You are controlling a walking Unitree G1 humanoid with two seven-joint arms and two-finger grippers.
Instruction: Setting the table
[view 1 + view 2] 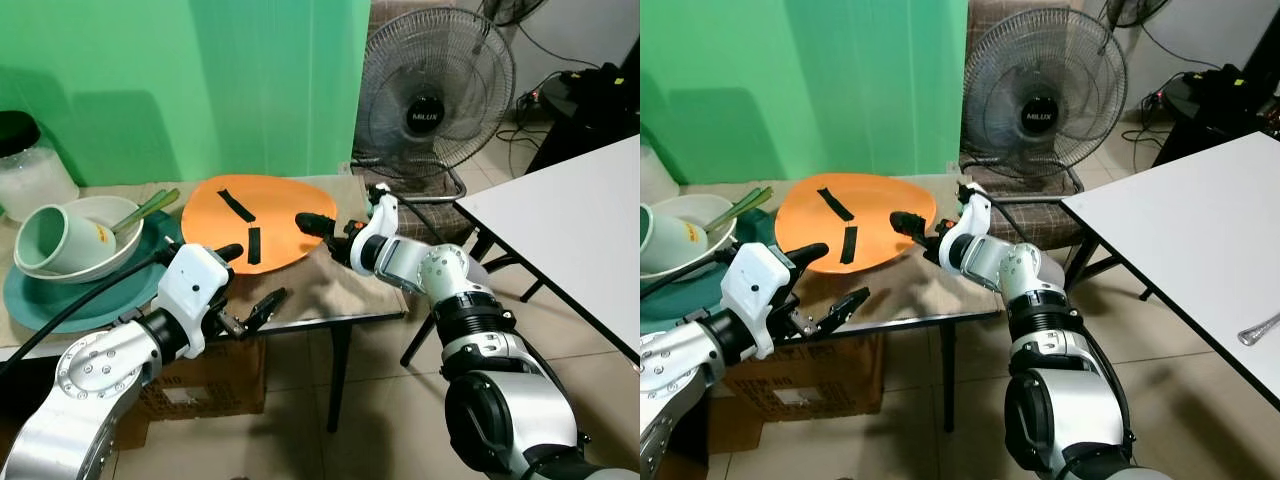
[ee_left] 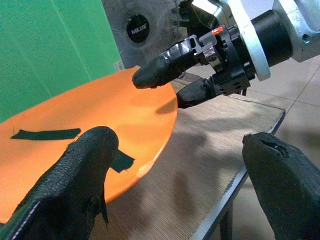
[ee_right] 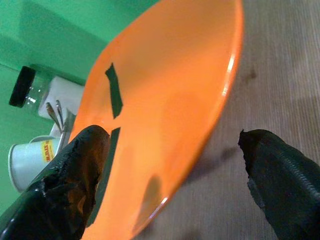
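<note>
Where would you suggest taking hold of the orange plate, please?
Grip the orange plate by its thin rim on the fan-side edge, coming in from the robot's right. That edge is bare and already sits near the open fingers of the right end effector.

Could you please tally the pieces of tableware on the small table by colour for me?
Orange: 1, the orange plate
Teal: 1, the teal plate
White: 1, the white bowl
Pale green: 1, the cup
Green: 2, the utensils in the bowl
Total: 6
</note>
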